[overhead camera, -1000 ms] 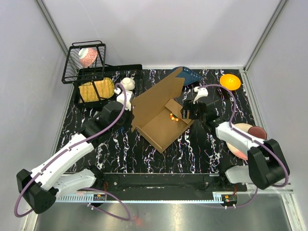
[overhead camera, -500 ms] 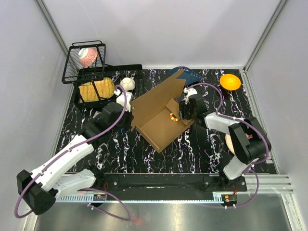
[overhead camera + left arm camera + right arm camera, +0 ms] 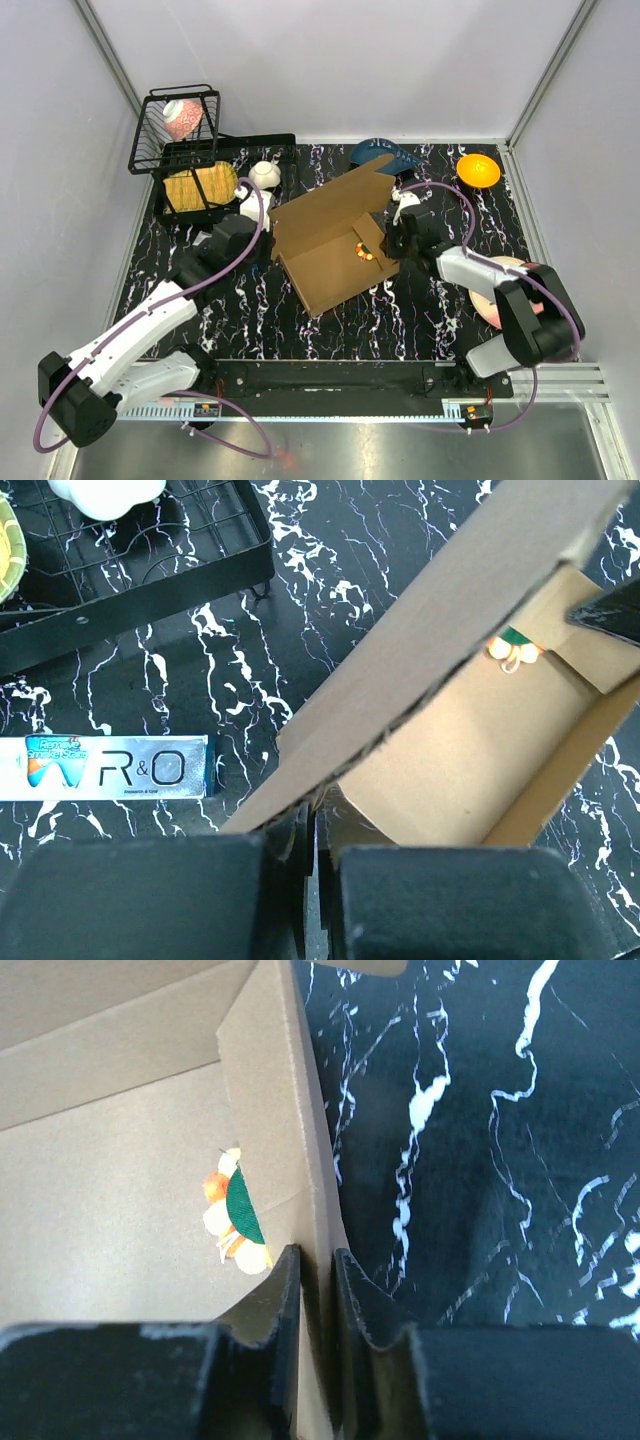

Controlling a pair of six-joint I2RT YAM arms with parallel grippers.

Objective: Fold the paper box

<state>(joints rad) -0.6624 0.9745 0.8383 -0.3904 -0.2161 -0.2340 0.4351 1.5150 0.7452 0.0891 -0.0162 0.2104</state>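
Note:
The paper box (image 3: pixel 330 240) is brown cardboard, partly formed, lying open at the table's middle with a long flap leaning up toward the back. My left gripper (image 3: pixel 268 245) is at its left corner; in the left wrist view the left gripper (image 3: pixel 312 830) is shut on the edge of the box's flap (image 3: pixel 430 630). My right gripper (image 3: pixel 388 245) is at the box's right side. In the right wrist view the right gripper (image 3: pixel 315 1270) pinches the upright side wall (image 3: pixel 290 1110), one finger inside and one outside. A small orange, white and green item (image 3: pixel 235 1215) lies inside the box.
A black wire basket (image 3: pixel 175 125) and a black rack (image 3: pixel 200 185) holding a yellow item stand back left, with a white cup (image 3: pixel 265 175) beside them. A toothpaste carton (image 3: pixel 110 768) lies left of the box. A blue item (image 3: pixel 385 155), an orange bowl (image 3: pixel 478 168) and a plate (image 3: pixel 505 285) are on the right.
My right gripper has closed from wide open onto the box's right wall. The tall flap has come down lower and the box has shifted slightly. The left gripper stays shut.

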